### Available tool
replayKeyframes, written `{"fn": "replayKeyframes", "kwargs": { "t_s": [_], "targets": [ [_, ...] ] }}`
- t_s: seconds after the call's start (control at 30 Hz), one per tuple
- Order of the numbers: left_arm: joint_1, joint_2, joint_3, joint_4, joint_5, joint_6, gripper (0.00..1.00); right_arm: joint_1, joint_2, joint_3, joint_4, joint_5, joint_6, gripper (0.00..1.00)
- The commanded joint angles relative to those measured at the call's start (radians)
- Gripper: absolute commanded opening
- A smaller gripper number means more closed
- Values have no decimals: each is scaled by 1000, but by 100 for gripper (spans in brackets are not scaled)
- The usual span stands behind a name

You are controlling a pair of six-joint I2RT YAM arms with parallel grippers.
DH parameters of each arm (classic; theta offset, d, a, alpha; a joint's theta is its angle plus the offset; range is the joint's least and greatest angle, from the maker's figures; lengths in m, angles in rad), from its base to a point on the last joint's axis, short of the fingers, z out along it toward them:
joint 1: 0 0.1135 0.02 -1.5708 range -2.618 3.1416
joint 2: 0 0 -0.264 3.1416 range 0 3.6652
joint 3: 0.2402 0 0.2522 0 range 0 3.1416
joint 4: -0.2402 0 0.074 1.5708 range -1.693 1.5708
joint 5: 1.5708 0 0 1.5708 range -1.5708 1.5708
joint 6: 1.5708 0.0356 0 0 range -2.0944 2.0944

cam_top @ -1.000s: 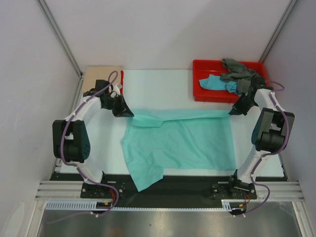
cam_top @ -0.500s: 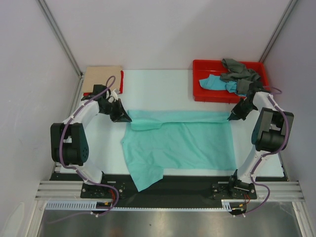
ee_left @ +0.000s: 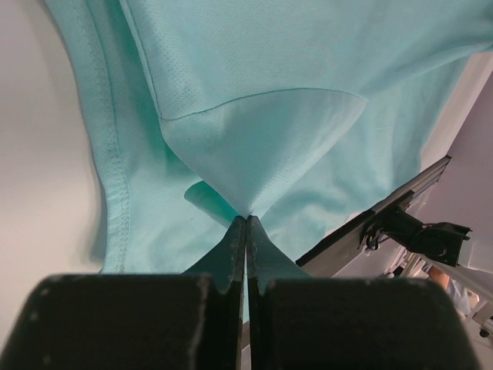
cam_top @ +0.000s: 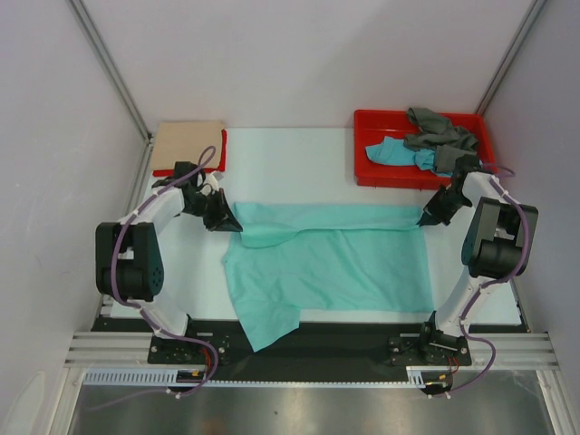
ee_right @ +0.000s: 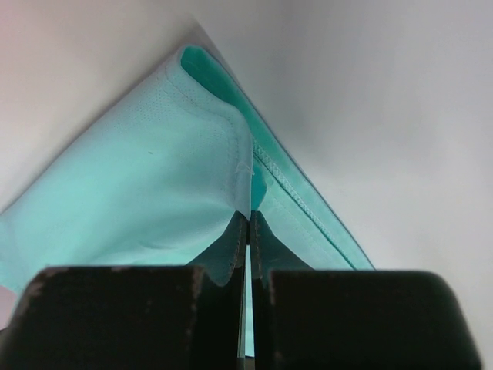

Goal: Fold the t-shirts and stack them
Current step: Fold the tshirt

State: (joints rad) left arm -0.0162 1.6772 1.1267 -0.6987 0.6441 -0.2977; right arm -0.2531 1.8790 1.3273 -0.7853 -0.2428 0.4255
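Left gripper (cam_top: 232, 223) and right gripper (cam_top: 424, 219), each clamped on a far corner of the mint-green t-shirt (cam_top: 335, 263) spread on the worktop (cam_top: 290, 168), have drawn both corners nearward. First fold judged under way.

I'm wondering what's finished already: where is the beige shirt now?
In the top view, the beige shirt lies flat at the table's far left corner, atop a red shirt, just beyond the left gripper.
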Motion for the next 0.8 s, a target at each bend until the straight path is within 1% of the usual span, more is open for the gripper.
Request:
{"fn": "replayKeyframes", "kwargs": {
  "t_s": [0.0, 0.37, 0.43, 0.47, 0.5, 0.53, 0.57, 0.6, 0.63, 0.67, 0.7, 0.73, 0.77],
  "targets": [
    [7, 1, -8, 8, 42, 38, 0, -6, -21, -5, 15, 19, -2, 0],
    [7, -13, -42, 16, 26, 34, 0, -6, -31, -17, 6, 39, -24, 0],
    [7, -8, -44, 10, 12, 40, 2, -6, -31, -28, 1, 39, -25, 2],
    [7, -8, -42, 7, 8, 43, 8, -6, -31, -34, 1, 40, -24, 7],
    [7, -11, -41, -2, -12, 52, 18, -6, -34, -39, -8, 45, -24, 19],
    [7, -22, -35, -4, -33, 55, 33, -8, -38, -43, -14, 63, -30, 23],
    [7, -60, -31, 2, -52, 58, 39, -9, -56, -43, -15, 71, -37, 25],
    [7, -85, -24, 13, -72, 58, 44, -14, -69, -36, -15, 89, -44, 33],
    [7, -103, 1, 19, -140, 57, 55, -15, -81, -14, -12, 130, -60, 39],
    [7, -134, 16, 42, -164, 51, 60, -15, -102, -1, 13, 137, -70, 44],
    [7, -143, 30, 57, -196, 43, 65, -15, -104, 15, 32, 132, -77, 55],
    [7, -146, 56, 79, -231, 32, 72, -15, -95, 32, 43, 108, -79, 57],
    [7, -140, 70, 102, -236, 26, 74, -15, -80, 77, 52, 87, -80, 58]
  ]
}}
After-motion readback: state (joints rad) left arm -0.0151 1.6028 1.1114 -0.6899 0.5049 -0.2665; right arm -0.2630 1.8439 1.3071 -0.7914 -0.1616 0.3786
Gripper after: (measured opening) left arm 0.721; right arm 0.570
